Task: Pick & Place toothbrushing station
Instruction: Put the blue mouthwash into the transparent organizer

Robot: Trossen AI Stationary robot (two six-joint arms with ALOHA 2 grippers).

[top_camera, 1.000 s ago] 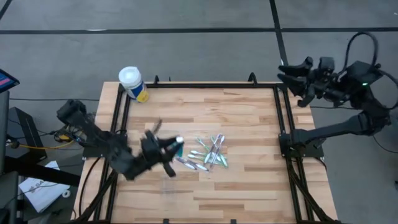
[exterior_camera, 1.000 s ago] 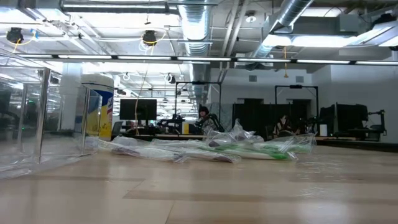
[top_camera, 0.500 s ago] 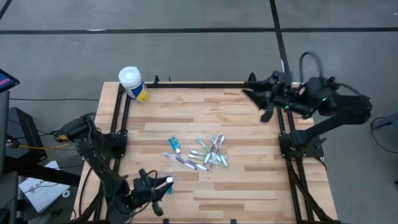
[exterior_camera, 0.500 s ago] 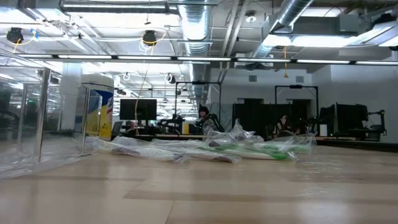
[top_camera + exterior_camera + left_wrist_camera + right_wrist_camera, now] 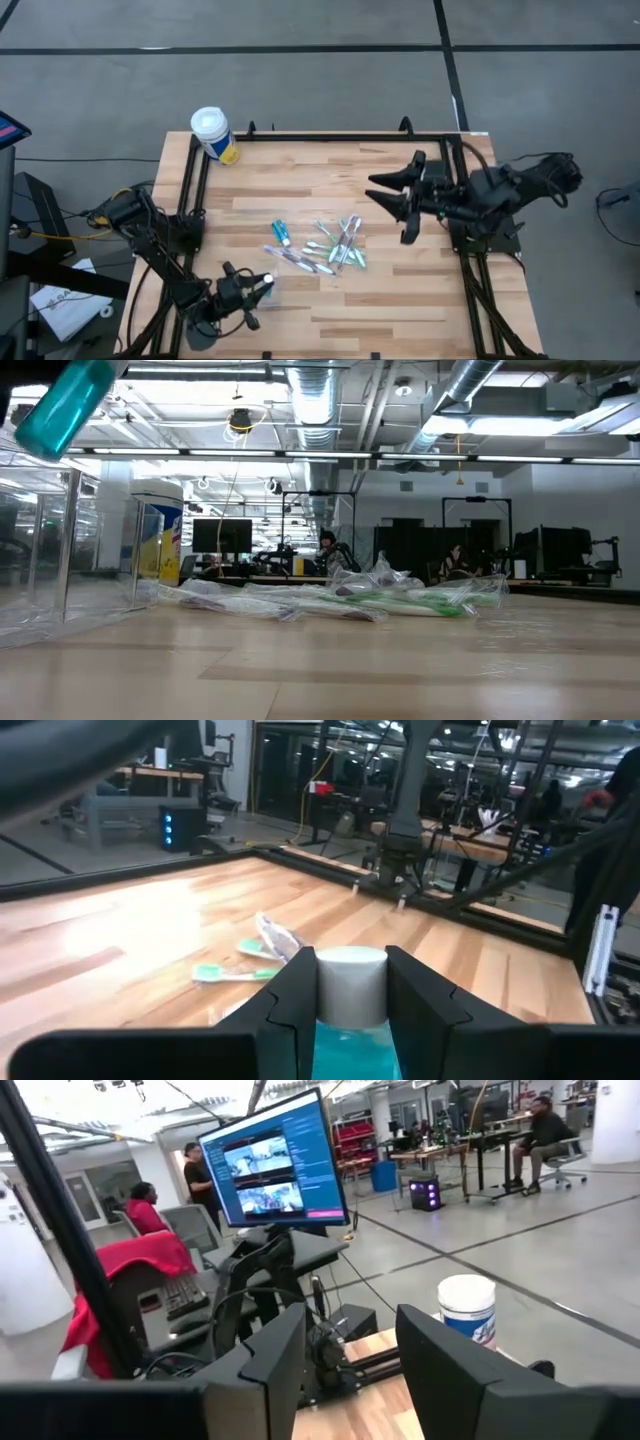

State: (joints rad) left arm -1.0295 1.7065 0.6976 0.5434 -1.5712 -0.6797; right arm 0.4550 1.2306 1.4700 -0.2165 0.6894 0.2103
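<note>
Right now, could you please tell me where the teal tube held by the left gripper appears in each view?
High view: the tube is in the left gripper, near the table's front left corner.
Low view: the tube hangs tilted at top left.
Left wrist view: the tube sits white cap up between the fingers.
Right wrist view: not in it.
Shared landmark: the toothbrush pile.

i see a grey concrete floor (image 5: 320, 80) crossed by dark lines, silver ceiling ducts (image 5: 320, 405), and a lit blue monitor (image 5: 275, 1165) beyond.
</note>
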